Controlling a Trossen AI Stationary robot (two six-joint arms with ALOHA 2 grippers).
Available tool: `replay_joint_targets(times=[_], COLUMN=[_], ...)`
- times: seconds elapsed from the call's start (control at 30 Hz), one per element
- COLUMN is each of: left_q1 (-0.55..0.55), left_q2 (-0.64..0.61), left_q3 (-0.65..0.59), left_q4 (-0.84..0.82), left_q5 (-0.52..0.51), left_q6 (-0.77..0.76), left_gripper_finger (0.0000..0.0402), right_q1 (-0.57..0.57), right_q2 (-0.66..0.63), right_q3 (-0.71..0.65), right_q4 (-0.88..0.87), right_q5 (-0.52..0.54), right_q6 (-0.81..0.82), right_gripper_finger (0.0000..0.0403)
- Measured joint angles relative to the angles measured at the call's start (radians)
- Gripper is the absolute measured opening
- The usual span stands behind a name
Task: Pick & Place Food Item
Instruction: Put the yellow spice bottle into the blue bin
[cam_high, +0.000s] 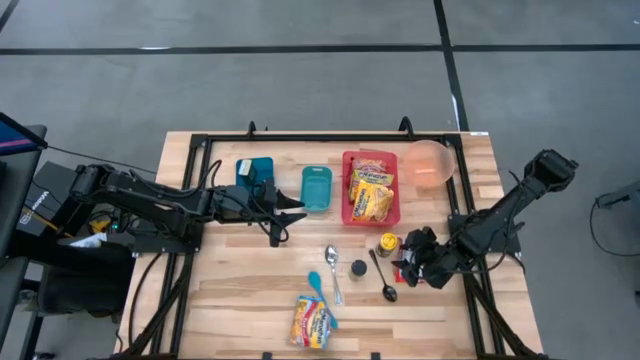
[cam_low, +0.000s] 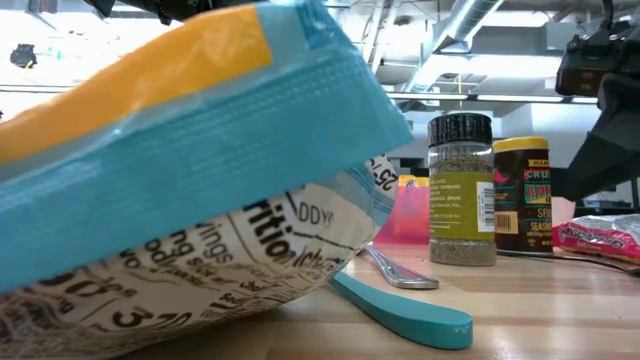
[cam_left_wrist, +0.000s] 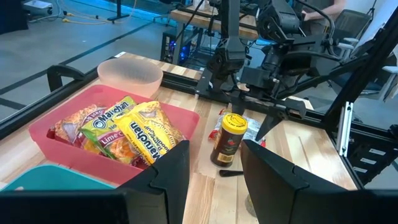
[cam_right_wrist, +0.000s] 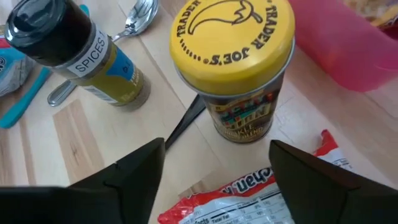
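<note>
A red noodle packet (cam_high: 401, 268) lies flat on the table at the right, beside a yellow-lidded seasoning jar (cam_high: 388, 243). My right gripper (cam_high: 412, 262) is open, low over the packet. In the right wrist view, its fingers (cam_right_wrist: 217, 149) stand either side of the packet's end (cam_right_wrist: 242, 193), just short of the jar (cam_right_wrist: 239, 74). A red bin (cam_high: 352, 200) at the back holds several noodle packets (cam_high: 372, 190). My left gripper (cam_high: 290, 212) is open and empty near the table's middle, next to two teal containers (cam_high: 317, 188), and faces the bin (cam_left_wrist: 43, 127).
A pink bowl (cam_high: 431, 162) stands right of the bin. A black-lidded spice jar (cam_high: 357, 268), a metal spoon (cam_high: 333, 272), a black spoon (cam_high: 384, 278) and a teal spoon (cam_high: 315, 285) lie mid-table. A snack bag (cam_high: 312, 322) lies at the near edge, filling the low view (cam_low: 180, 160).
</note>
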Motion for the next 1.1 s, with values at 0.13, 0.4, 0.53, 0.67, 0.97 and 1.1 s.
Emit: replay_joint_targets(times=[0.13,0.4,0.53,0.67,0.97,1.1], left_q1=[0.000,0.000,0.000,0.000,0.000,0.000], left_q2=[0.000,0.000,0.000,0.000,0.000,0.000], left_q3=[0.000,0.000,0.000,0.000,0.000,0.000], left_q4=[0.000,0.000,0.000,0.000,0.000,0.000], left_q5=[0.000,0.000,0.000,0.000,0.000,0.000], left_q6=[0.000,0.000,0.000,0.000,0.000,0.000], left_gripper_finger=[0.0140,0.0140,0.0140,0.0140,0.0140,0.0140], right_q1=[-0.018,-0.008,0.018,0.028,0.044,0.069], right_q2=[0.000,0.038,0.082,0.142,0.291,0.332], right_q3=[0.000,0.000,0.000,0.000,0.000,0.000], right_q4=[-0.002,0.027,0.025,0.036,0.155,0.157], right_q5=[0.002,0.106,0.199,0.245,0.319,0.365], right_q6=[-0.063,-0.081,-0.057,-0.035,-0.044,0.012], right_gripper_finger=[0.0316,0.0324,0.0318,0.0316,0.0316,0.0316])
